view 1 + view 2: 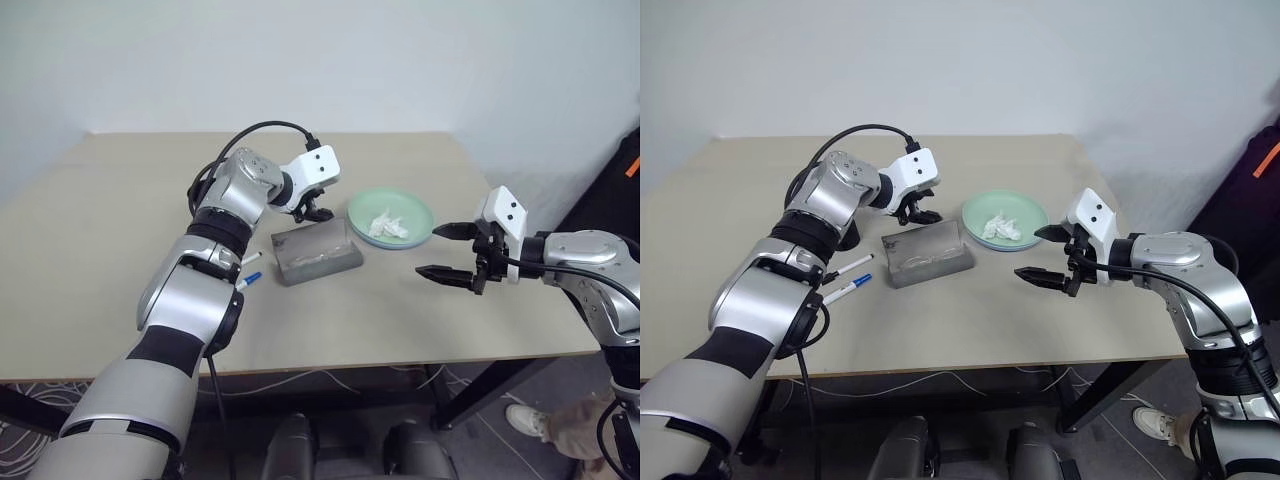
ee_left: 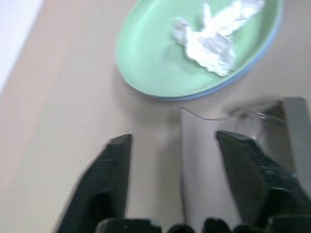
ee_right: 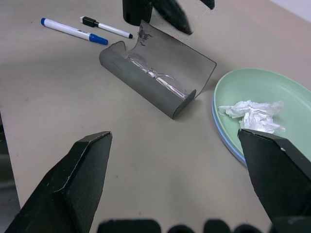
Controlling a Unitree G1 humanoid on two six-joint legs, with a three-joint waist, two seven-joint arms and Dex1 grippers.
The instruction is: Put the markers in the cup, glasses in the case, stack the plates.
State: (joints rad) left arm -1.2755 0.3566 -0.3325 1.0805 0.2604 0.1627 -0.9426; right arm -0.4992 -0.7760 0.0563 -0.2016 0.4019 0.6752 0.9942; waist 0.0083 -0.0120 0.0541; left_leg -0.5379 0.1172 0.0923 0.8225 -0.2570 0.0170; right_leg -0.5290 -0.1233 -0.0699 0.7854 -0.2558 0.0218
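Case below left fingers

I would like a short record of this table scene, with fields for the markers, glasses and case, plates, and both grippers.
markers: two markers lying side by side on the table, left of the case
glasses: glasses lying inside the case
case: grey case, lid standing open
plates: green plate stacked on blue plate, crumpled tissue on top
left gripper: open, empty, above the case lid
right gripper: open, empty, right of the plates
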